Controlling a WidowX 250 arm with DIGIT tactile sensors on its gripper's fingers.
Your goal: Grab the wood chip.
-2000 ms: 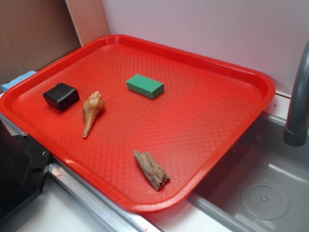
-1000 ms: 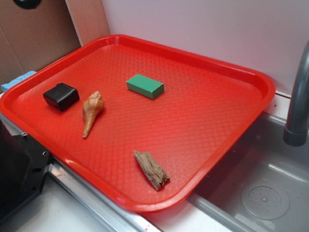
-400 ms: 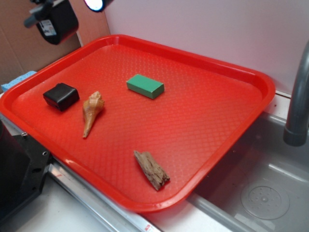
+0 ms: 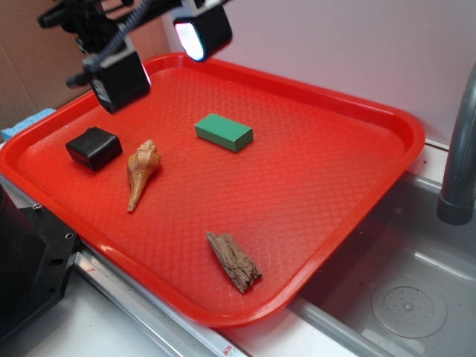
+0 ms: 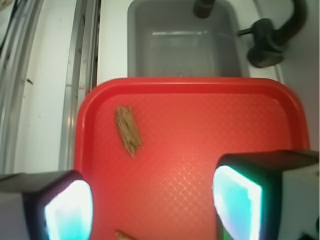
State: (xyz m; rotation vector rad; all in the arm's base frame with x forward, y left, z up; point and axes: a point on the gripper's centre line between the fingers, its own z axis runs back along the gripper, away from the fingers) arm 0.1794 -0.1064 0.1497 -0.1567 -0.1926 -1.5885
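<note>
The gripper (image 4: 160, 56) has come further into the exterior view over the far left corner of the red tray (image 4: 387, 119), lower and more central than a moment ago; nothing on the tray has shifted. The jaws are spread wide and hold nothing, each lit pad sitting at one side of the wrist view with bare tray between them.

Going outward from the jaws: directly beneath and just beside them lie the black block (image 4: 94, 147) and the seashell (image 4: 141, 172), whose tip only just shows at the bottom edge of the wrist view. The green block (image 4: 223, 132) lies a little off to one side, under the right-hand pad as the wrist camera sees it. Well ahead of the jaws, across open tray, lies the wood chip (image 5: 128, 130), near the tray's edge on the sink (image 5: 185, 45) side and left of the midline between the pads. It rests flat, touching nothing.

Its long axis runs roughly along the line leading away from the jaws, tilted slightly, so the open gap already crosses its narrow width. The coming move therefore looks like a long reach forward and slightly left, then a descent, with little wrist rotation needed. Beyond the chip comes the tray rim, then the sink basin and the faucet (image 4: 457, 149).
</note>
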